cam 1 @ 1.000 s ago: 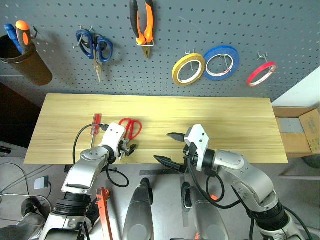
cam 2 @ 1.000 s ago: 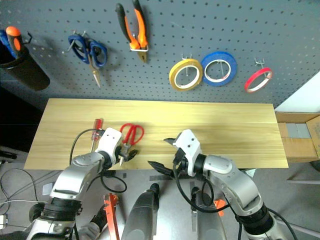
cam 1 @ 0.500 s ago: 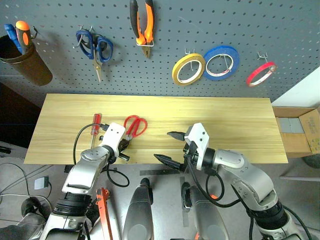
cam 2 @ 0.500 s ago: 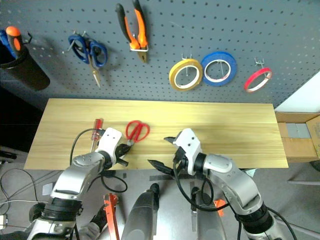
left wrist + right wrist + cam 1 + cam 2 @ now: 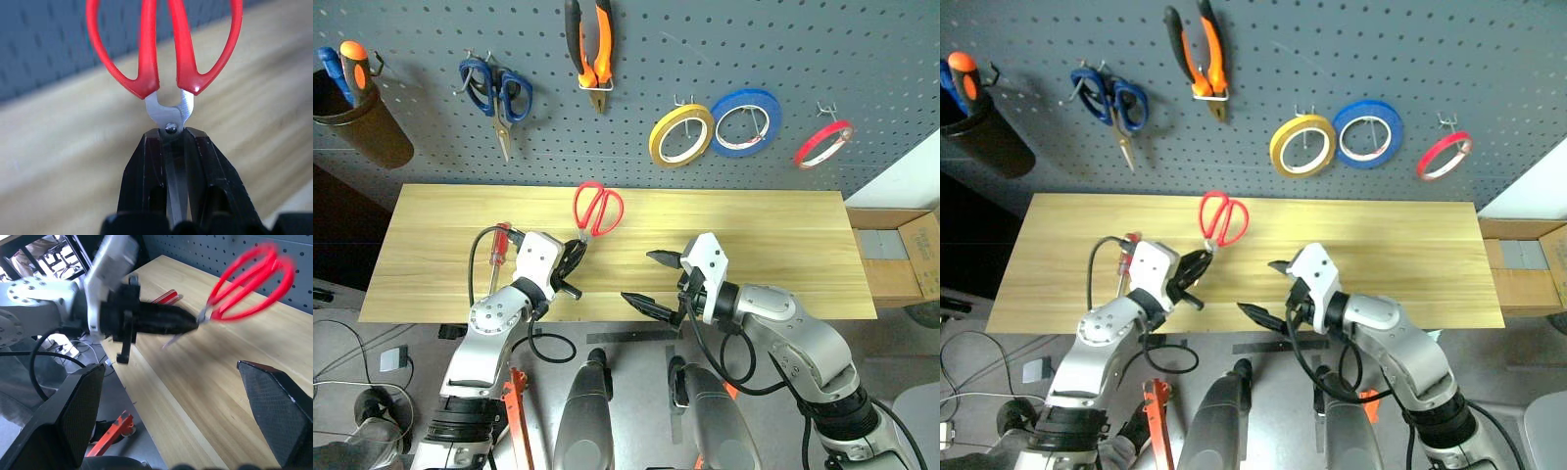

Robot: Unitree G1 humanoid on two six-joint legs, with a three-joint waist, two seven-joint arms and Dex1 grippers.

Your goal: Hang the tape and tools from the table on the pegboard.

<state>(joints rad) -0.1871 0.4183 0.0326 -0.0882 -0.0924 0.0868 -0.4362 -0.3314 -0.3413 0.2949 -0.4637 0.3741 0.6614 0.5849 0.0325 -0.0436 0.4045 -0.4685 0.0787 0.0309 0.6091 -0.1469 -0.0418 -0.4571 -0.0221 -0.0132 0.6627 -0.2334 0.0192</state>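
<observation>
- Lifted off the table [image 5: 783, 211] since a moment ago, the red-handled scissors [image 5: 597, 209] ride in the left claw [image 5: 576, 257], clenched on their blades.
- Right claw [image 5: 651, 281] gapes, empty.
- Pliers [image 5: 591, 49] and red tape ring [image 5: 823, 144] hang on the pegboard [image 5: 862, 59]; red-handled screwdriver [image 5: 498, 253] remains at the table's left.

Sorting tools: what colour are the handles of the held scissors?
Red handles, clearest in the left wrist view.

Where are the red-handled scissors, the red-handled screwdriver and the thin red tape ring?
red-handled scissors [image 5: 598, 210], left eye view, on the handle loops.
red-handled screwdriver [image 5: 495, 252], left eye view, on its handle.
thin red tape ring [image 5: 823, 144], left eye view, on its rim.
</observation>
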